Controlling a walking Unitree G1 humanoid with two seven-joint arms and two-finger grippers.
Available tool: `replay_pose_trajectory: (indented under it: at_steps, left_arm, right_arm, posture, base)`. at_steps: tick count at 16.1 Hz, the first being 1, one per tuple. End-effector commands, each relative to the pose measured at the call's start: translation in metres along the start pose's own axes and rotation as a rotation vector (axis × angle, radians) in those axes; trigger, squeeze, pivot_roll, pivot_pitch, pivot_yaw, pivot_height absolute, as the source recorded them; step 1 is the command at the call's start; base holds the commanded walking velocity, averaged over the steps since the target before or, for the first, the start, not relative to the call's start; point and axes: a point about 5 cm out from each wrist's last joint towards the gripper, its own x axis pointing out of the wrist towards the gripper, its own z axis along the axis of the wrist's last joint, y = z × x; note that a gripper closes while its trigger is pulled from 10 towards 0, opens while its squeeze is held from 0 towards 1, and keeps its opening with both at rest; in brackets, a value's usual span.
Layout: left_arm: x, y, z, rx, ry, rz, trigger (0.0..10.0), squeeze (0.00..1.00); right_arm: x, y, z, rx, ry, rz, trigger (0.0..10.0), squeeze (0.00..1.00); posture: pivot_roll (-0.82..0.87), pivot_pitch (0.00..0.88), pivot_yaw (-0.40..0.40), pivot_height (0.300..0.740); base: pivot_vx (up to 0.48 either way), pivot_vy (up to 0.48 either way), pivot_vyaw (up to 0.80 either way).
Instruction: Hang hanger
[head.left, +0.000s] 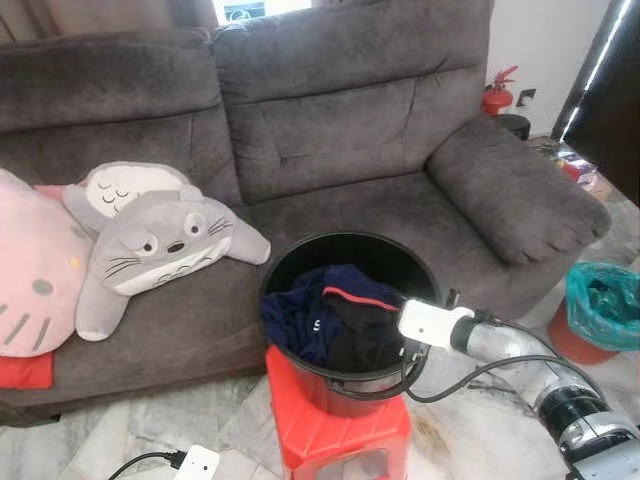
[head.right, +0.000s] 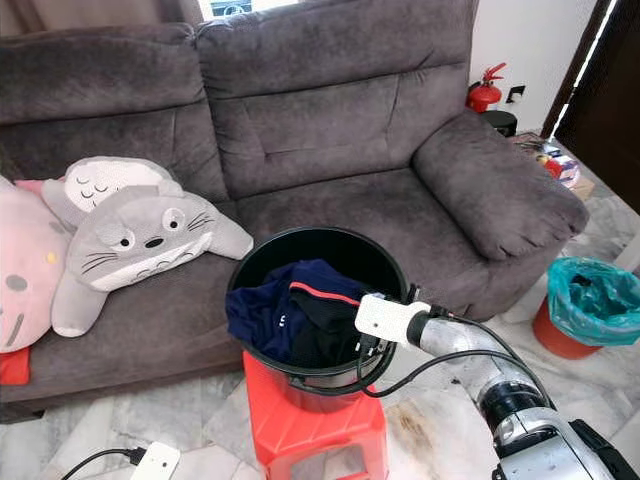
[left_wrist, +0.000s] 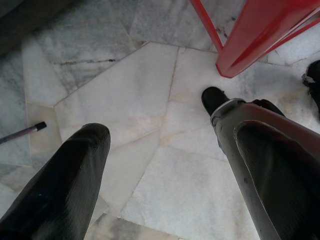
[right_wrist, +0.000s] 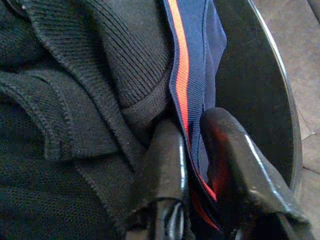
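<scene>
While the right gripper (right_wrist: 192, 150) reaches into the black bucket (head.left: 300, 262) on the red stool (head.left: 335, 430), its fingers (right_wrist: 165, 165) pinch the navy garment (head.left: 300, 310) by its orange-striped edge; a black knit lies alongside. Left gripper (left_wrist: 165, 165) hangs spread above the marble floor (left_wrist: 150, 100).

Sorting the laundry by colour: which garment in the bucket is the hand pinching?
The right hand is shut on the navy garment, the one with an orange-red stripe along its edge. The black knit garment beside it lies loose in the black bucket.
</scene>
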Motion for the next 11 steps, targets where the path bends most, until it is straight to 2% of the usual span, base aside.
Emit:
replay_pose_trajectory:
  at_steps: [1,3,8,11]
  left_arm:
    - [-0.001,0.006,-0.004,0.002,0.014,0.019,10.0,0.0]
    - [-0.001,0.006,-0.004,0.003,0.013,0.021,10.0,0.0]
    - [-0.001,0.007,-0.004,0.009,0.012,0.023,10.0,0.0]
    - [-0.001,0.007,-0.003,0.013,0.01,0.025,10.0,0.0]
  right_arm:
    - [0.001,-0.006,0.001,-0.011,0.013,-0.013,0.0,0.0]
    - [0.001,-0.008,-0.001,-0.01,0.028,-0.038,0.0,0.0]
    - [0.002,-0.024,0.0,0.039,0.061,-0.197,0.0,0.0]
    - [-0.001,-0.048,0.01,0.079,0.038,-0.394,0.0,0.0]
  posture:
    - [-0.25,0.0,0.091,0.74]
    - [-0.25,0.0,0.093,0.74]
    - [-0.25,0.0,0.1,0.74]
    - [-0.26,0.0,0.103,0.74]
  base:
    - [0.0,0.0,0.0]
    - [0.0,0.0,0.0]
    - [0.0,0.0,0.0]
    - [0.0,0.0,0.0]
